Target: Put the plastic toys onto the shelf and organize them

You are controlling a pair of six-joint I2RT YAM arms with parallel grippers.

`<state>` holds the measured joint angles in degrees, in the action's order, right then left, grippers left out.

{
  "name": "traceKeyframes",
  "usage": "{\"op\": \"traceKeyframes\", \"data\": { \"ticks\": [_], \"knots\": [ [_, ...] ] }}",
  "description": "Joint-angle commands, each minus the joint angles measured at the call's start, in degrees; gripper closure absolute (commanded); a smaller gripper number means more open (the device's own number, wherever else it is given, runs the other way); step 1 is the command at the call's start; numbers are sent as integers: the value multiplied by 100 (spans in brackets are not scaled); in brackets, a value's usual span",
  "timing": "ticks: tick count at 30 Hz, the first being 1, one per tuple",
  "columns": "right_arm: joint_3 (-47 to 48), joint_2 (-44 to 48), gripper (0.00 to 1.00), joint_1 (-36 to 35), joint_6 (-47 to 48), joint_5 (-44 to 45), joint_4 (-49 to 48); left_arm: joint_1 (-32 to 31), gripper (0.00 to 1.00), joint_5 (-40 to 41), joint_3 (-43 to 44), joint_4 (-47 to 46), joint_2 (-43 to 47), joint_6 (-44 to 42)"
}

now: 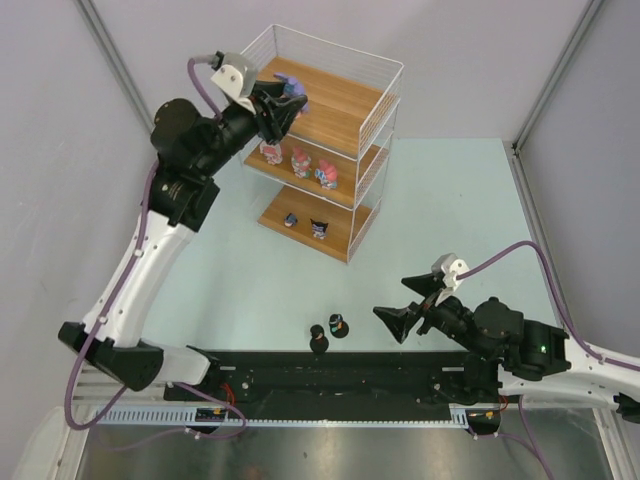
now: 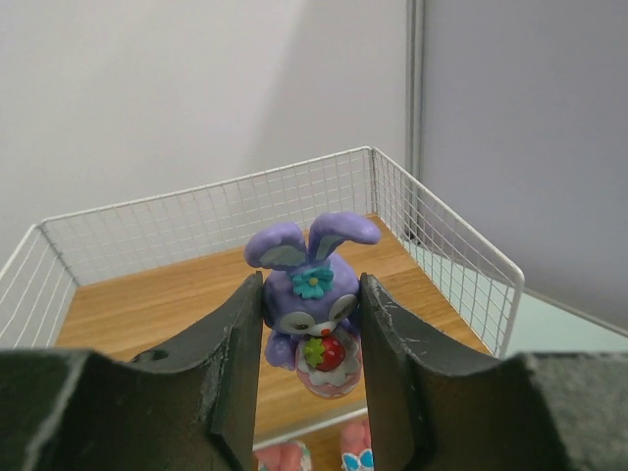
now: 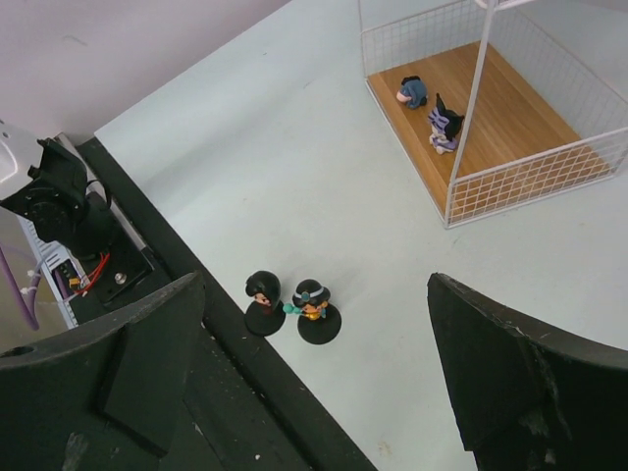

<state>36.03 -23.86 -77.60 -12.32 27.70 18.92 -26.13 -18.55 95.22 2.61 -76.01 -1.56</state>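
In front of the wire shelf (image 1: 386, 100), two dark-haired figurines (image 3: 290, 308) on round black bases stand near the right gripper (image 1: 398, 300), which is spread wide and empty. The shelf's bottom wooden board holds two dark toys (image 1: 319, 228) and the middle one three pink-and-white figurines (image 1: 300, 160). Over the top board, the left gripper (image 1: 282, 108) clamps the purple bunny (image 2: 312, 304).

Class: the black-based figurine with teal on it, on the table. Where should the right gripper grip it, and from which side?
Probably from above, on the head and body of the teal figurine, over its flat base. It stands upright, and its neighbour stands close by, so the right gripper should close across the pair's line, not between them.
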Motion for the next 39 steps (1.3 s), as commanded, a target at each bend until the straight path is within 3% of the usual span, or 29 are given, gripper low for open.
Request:
{"op": "traceKeyframes", "data": {
  "ticks": [1, 16, 39],
  "knots": [
    [132, 118, 0, 35, 107, 156, -28, 82, 100, -632, 698, -33, -378, -151],
    [106, 39, 0, 289, 71, -37, -37, 91, 100, -642, 1754, 697, -1355, -169],
    [106, 13, 0, 711, 63, -511, -90, 91, 100, -844, 1904, 969, -1777, -72]
  ]
}}
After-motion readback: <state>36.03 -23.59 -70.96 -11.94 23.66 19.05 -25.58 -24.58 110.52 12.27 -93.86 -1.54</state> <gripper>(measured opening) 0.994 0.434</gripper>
